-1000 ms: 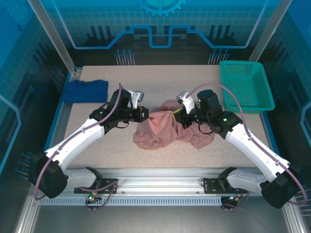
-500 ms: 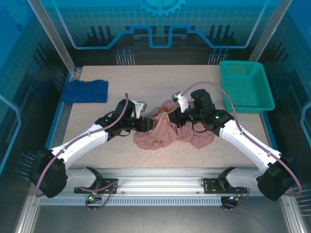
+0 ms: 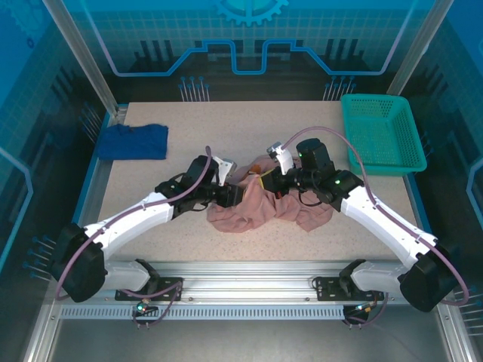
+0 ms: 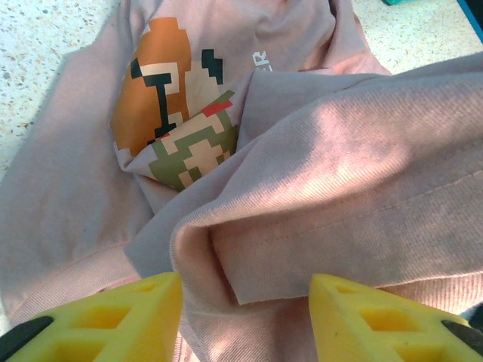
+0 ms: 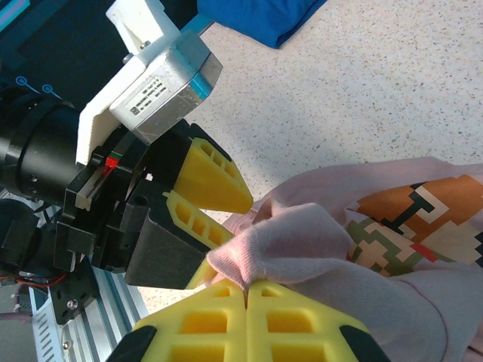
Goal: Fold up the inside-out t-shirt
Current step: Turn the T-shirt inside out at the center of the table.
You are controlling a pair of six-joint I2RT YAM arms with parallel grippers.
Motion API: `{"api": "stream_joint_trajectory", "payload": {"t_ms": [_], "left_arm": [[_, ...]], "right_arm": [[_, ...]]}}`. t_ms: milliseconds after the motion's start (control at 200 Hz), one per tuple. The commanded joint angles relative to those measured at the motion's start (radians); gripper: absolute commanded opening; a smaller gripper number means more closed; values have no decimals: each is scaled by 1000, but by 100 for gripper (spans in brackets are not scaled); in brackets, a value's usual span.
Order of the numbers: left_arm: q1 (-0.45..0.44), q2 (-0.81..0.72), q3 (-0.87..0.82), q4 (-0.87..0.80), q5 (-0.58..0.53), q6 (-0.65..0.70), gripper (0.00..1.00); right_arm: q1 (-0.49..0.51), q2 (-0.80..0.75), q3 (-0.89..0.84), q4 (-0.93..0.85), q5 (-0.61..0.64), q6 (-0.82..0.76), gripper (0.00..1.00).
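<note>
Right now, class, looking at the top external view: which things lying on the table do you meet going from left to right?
dark blue cloth → pink t-shirt → green basket

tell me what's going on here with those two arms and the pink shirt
Two robot arms are working on a crumpled pink t-shirt in the middle of the table, with its pixel print showing. The right gripper is shut on a pinched fold of the fabric. The left gripper is open, straddling a hem edge right beside that pinch. The shirt is not folded yet. A dark blue cloth and a green basket sit off to the sides.
</note>
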Motion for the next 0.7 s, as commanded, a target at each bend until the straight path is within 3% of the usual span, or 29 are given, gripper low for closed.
{"api": "stream_joint_trajectory", "payload": {"t_ms": [0,230,695], "left_arm": [[-20,-33,26,-44,-54,42,45],[-43,-16,42,-51,-36,72,36],[-44,84,113,-48,-30,111,35]], "right_arm": [[-12,-19,24,-14,-1,-7,0],[-19,-19,22,-15,-7,-7,0],[-22,-33,19,-20,-2,-7,0]]}}
